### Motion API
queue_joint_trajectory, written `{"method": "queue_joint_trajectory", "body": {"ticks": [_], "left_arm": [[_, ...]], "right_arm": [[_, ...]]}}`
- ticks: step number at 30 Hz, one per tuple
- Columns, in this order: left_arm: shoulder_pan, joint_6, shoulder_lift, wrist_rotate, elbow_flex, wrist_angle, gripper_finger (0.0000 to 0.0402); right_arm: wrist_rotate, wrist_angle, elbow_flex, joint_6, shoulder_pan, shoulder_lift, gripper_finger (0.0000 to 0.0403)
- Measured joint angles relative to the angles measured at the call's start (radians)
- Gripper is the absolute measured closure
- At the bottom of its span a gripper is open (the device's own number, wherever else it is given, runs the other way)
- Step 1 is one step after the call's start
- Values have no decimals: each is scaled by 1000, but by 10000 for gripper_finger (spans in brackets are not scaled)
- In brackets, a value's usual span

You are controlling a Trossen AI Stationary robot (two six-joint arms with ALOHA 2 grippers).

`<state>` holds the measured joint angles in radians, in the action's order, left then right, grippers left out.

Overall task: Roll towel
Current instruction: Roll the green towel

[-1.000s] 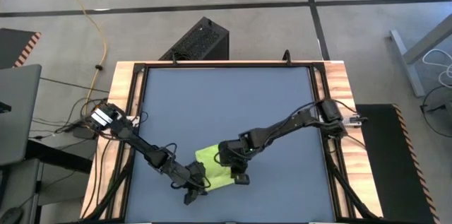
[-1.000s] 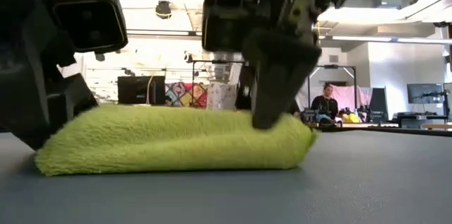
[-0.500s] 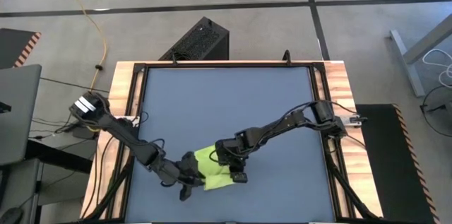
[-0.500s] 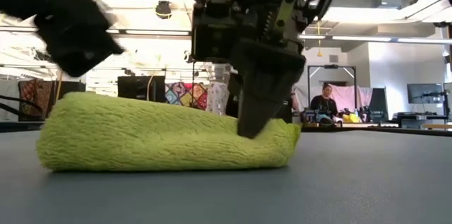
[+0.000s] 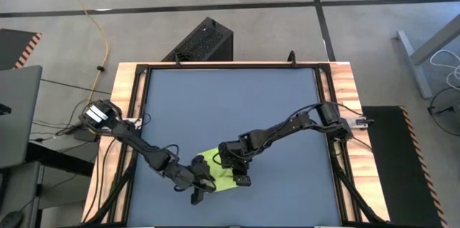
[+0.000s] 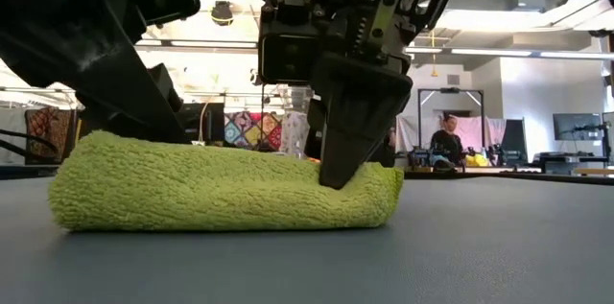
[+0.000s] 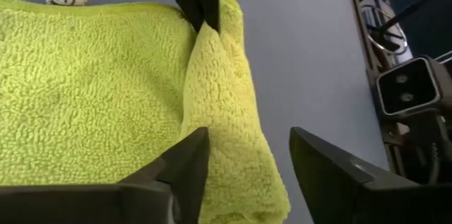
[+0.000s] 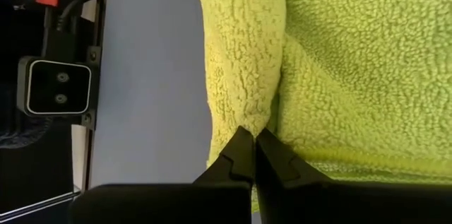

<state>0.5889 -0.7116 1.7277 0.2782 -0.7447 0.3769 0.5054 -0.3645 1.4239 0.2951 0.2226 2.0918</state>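
Note:
The lime yellow-green towel (image 5: 217, 165) lies near the table's near edge as a low, partly rolled bundle (image 6: 221, 189), its underside on the dark tabletop. My right gripper (image 5: 241, 178) is shut on the rolled fold at the bundle's right end (image 8: 254, 136). My left gripper (image 5: 201, 188) is open at the bundle's left end. Its fingers stand astride the rolled fold (image 7: 244, 139): one at the crease beside the flat part, the other over bare table. My right gripper presses on the rolled fold's end (image 8: 244, 114) with its two shut fingers, holding a thin edge at most. The fingers slant down from above (image 6: 347, 141) and dent the cloth in. The towel stays on the table. My left gripper has one finger (image 7: 189, 159) at the crease; I cannot tell whether it touches the cloth.
The low camera stands at the near edge close to the towel (image 7: 408, 90). The table has a wooden rim (image 5: 343, 113), and bare tabletop lies beyond the towel (image 5: 230, 106). A black box (image 5: 205, 41) sits on the floor past the far edge. A person sits far behind (image 6: 443, 141).
My left gripper has risen a little at the bundle's left end and opened wider. The bundle's right end, pressed by my right gripper, has stayed about where it was, and the bundle is about the same size.

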Motion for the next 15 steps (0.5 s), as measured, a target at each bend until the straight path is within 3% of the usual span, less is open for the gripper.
{"method": "queue_joint_trajectory", "body": {"ticks": [7,15], "left_arm": [[-1,-17,9,15,-7,-19,173],[-1,-59,9,-12,-7,-68,178]], "right_arm": [[0,3,0,4,0,0,384],[17,-17,24,21,5,0,384]]}}
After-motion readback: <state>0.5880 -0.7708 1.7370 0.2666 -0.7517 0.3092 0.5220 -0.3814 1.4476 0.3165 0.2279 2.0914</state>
